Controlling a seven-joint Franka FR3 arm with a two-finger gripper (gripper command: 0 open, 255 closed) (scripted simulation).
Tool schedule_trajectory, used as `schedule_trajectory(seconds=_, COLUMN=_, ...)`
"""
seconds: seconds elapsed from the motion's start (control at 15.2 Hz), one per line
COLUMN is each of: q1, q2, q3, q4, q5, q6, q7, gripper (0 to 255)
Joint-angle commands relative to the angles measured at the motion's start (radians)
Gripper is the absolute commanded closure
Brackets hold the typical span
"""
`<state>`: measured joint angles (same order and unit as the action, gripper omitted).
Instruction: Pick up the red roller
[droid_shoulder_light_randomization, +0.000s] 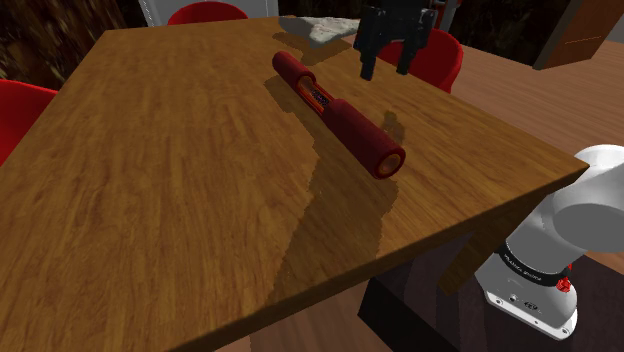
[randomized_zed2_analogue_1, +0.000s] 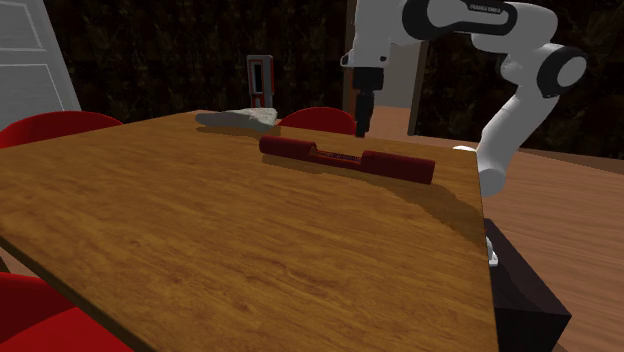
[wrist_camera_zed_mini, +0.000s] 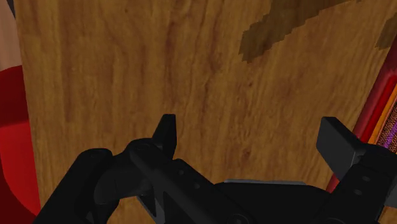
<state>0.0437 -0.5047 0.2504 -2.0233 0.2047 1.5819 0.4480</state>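
A long dark red roller (droid_shoulder_light_randomization: 338, 112) with thicker ends and a thinner middle lies flat on the wooden table (droid_shoulder_light_randomization: 180, 170). It runs across the table's far part in the second exterior view (randomized_zed2_analogue_1: 345, 157). My black gripper (droid_shoulder_light_randomization: 387, 68) hangs above the table just beyond the roller, near the far edge, open with nothing between its fingers. In the second exterior view the gripper (randomized_zed2_analogue_1: 363, 122) hovers behind the roller's middle. In the wrist view the gripper (wrist_camera_zed_mini: 251, 141) shows bare wood between its fingers, and a strip of the roller (wrist_camera_zed_mini: 382, 108) sits beside one fingertip.
Red chairs (droid_shoulder_light_randomization: 434, 57) stand around the table, one right behind the gripper. A grey crumpled cloth-like thing (randomized_zed2_analogue_1: 238, 119) lies at the far table edge. The robot's stand (randomized_zed2_analogue_1: 520, 290) sits by the table's side edge.
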Motion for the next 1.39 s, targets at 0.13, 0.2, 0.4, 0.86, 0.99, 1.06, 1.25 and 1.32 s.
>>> schedule_trajectory(seconds=0.13, q1=0.003, q2=0.132, q3=0.084, q4=0.128, q5=-0.014, q6=0.014, q7=0.111, gripper=0)
schedule_trajectory(seconds=0.2, q1=0.004, q2=0.166, q3=0.104, q4=0.162, q5=-0.022, q6=0.016, q7=0.140, gripper=0)
schedule_trajectory(seconds=0.4, q1=0.011, q2=0.278, q3=0.165, q4=0.277, q5=-0.057, q6=0.014, q7=0.229, gripper=0)
schedule_trajectory(seconds=0.86, q1=0.019, q2=0.306, q3=0.186, q4=0.239, q5=-0.069, q6=0.079, q7=0.255, gripper=0)
schedule_trajectory(seconds=0.99, q1=0.020, q2=0.298, q3=0.187, q4=0.197, q5=-0.065, q6=0.114, q7=0.251, gripper=0)
schedule_trajectory(seconds=1.06, q1=0.020, q2=0.298, q3=0.187, q4=0.196, q5=-0.065, q6=0.114, q7=0.251, gripper=0)
schedule_trajectory(seconds=1.25, q1=0.020, q2=0.297, q3=0.187, q4=0.196, q5=-0.065, q6=0.114, q7=0.251, gripper=255)
schedule_trajectory(seconds=1.32, q1=0.020, q2=0.298, q3=0.187, q4=0.196, q5=-0.065, q6=0.114, q7=0.251, gripper=255)
